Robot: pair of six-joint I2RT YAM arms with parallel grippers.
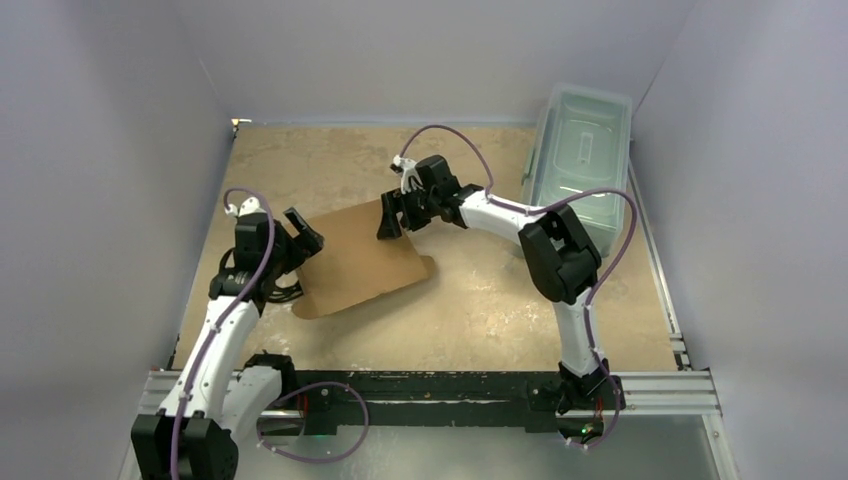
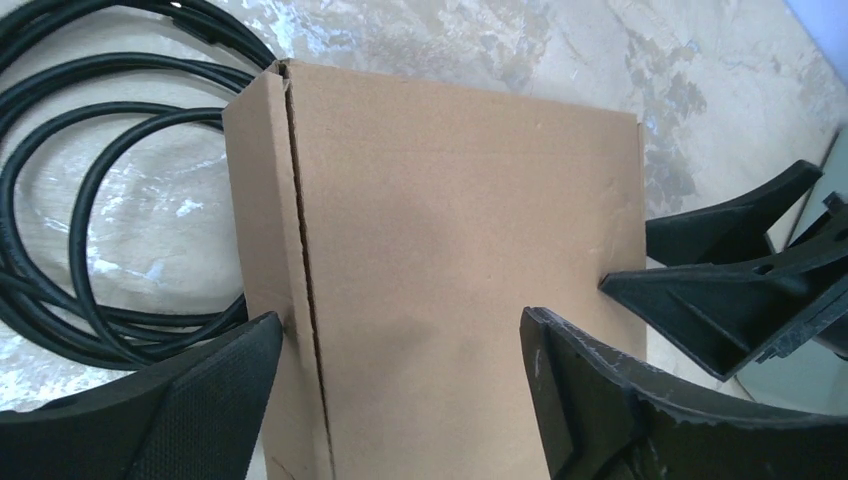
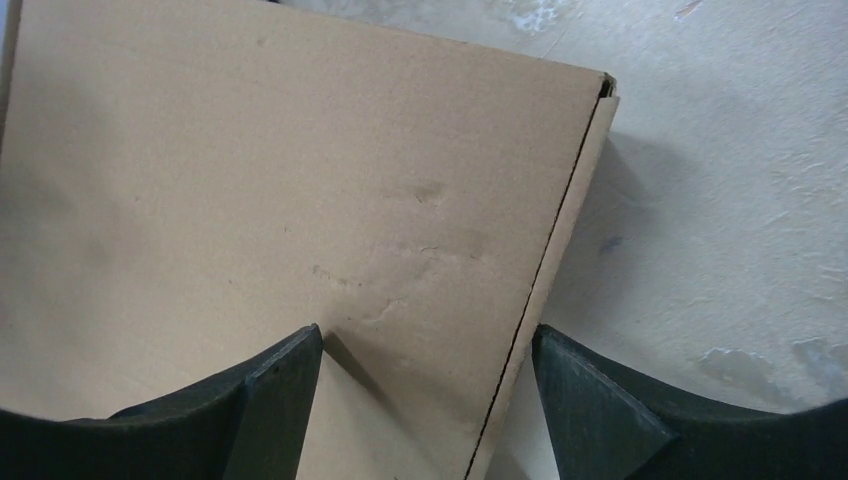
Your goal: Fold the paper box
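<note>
Paper box point(image 1: 365, 262) lying flat at frame centre; left gripper point(image 1: 305, 232) at its left edge, right gripper point(image 1: 392, 218) at its upper edge; fingers of both spread apart, clamping nothing.

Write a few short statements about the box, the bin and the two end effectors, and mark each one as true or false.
1. The box lies between the left end effector and the right end effector. True.
2. The bin stands at the far left of the table. False: it stands at the far right.
3. Both end effectors are open. True.
4. The box is inside the bin. False: it lies on the table, apart from the bin.
5. In the left wrist view, black cables lie on the table beside the box. True.
</note>
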